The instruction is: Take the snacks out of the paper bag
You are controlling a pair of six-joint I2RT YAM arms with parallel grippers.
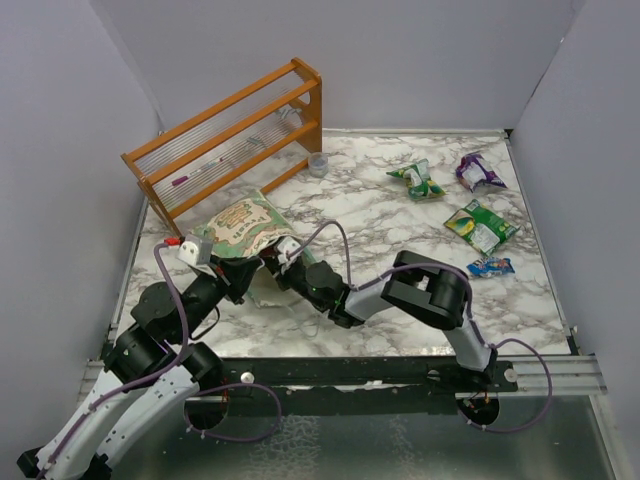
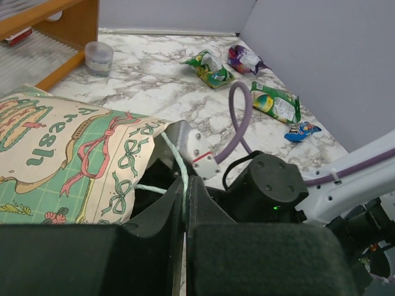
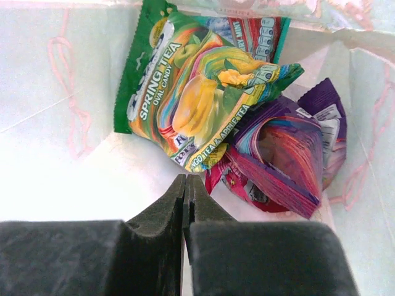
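The paper bag (image 1: pixel 240 228) lies on its side at the left, mouth toward the arms, its printed front (image 2: pixel 55 154) facing up. My left gripper (image 2: pixel 184 185) is shut on the bag's thin green cord handle (image 2: pixel 176 154) at the mouth. My right gripper (image 3: pixel 186 180) is inside the bag, shut, with nothing showing between its fingertips. They stop just short of the snacks there: a green multicolour packet (image 3: pixel 197 92), a purple one (image 3: pixel 290 154) and a red one (image 3: pixel 237 179). Several other snacks lie on the table at the right: green (image 1: pixel 417 180), purple (image 1: pixel 478 172), green (image 1: pixel 480 225) and blue (image 1: pixel 490 266).
An orange wooden rack (image 1: pixel 230 130) stands at the back left behind the bag. A small clear cup (image 1: pixel 318 164) sits beside its right end. Grey walls close in the marble table (image 1: pixel 380 215) on three sides.
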